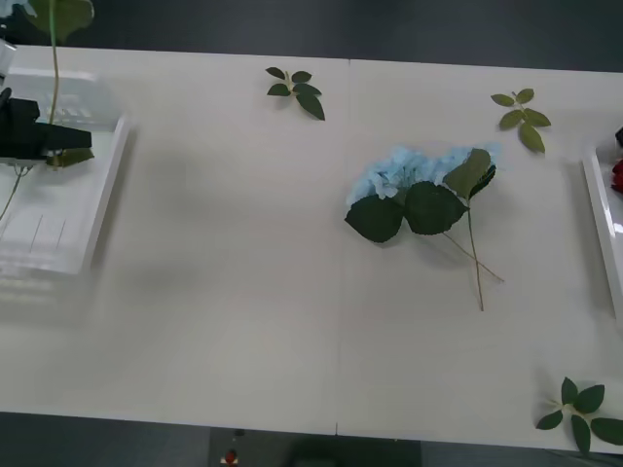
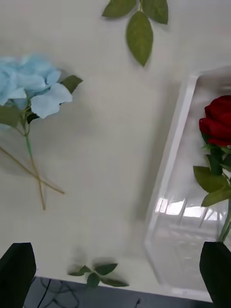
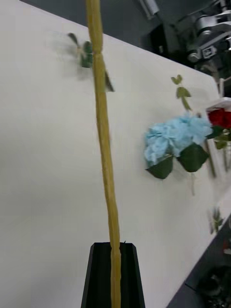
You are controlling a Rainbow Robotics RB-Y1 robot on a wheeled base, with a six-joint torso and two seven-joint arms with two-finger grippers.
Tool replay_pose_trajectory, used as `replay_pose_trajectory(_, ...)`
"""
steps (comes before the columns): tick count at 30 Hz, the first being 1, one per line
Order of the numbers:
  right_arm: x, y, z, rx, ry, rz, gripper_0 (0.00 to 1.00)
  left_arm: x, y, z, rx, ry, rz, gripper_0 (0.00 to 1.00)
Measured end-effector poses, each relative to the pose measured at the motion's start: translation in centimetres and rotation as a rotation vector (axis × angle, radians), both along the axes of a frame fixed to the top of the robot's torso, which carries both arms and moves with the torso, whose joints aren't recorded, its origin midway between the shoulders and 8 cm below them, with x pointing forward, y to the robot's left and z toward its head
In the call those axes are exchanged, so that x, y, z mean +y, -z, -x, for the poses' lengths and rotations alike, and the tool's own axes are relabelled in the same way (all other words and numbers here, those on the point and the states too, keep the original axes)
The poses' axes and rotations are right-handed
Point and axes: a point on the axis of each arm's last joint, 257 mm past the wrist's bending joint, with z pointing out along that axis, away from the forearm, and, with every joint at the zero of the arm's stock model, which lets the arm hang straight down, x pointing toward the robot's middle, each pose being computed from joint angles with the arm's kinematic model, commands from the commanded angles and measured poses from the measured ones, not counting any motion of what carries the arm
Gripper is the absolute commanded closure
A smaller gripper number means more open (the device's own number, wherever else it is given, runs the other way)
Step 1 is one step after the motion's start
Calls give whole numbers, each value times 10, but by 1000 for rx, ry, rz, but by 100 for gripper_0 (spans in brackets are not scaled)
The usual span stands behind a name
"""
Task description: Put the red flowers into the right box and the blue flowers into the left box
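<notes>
- Your left gripper (image 1: 58, 136) sits over the left box (image 1: 102, 195) at the far left, fingers clenched on a flower stem (image 3: 103, 144). The stem runs upright from the jaws, presumably so it can drop cleanly into the box; I cannot confirm its bloom colour.
- Your right gripper (image 2: 115, 269) hangs at the right edge of the table (image 1: 224, 292), fingers released and grasping nothing, likely waiting its turn.
- Blue flowers (image 1: 419, 180) lie right of centre on the table, stems towards the near side, well apart from both boxes. These remain to be sorted.
- A red flower (image 2: 219, 120) already lies in the right box (image 2: 175, 144).
- Leaf sprigs (image 1: 295, 88) lie scattered; leave them.
</notes>
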Motion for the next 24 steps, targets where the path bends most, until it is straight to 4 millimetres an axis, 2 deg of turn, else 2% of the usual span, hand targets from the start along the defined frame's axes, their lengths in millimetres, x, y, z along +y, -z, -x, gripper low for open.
replay_pose_trajectory(3,2,25,-13,-22,7,13,0,39,11,-5,7,-62,-96,100)
replay_pose_trajectory(8,-4,66,-32,-72,6,104,0,87,23,-11,-15,-121,-234,100)
replay_pose_trajectory(11,-2,91,-33,-68,-22,142,0,113,24,-16,-31,-159,-325,100)
replay_pose_trajectory(16,9,126,-33,-45,-65,168,0,139,23,-23,-49,-188,-453,100)
replay_pose_trajectory(20,40,149,-41,-44,-73,93,0,171,37,-19,-22,-203,-610,100)
replay_pose_trajectory(24,66,160,-53,-73,-86,62,0,190,51,-11,20,-201,-708,100)
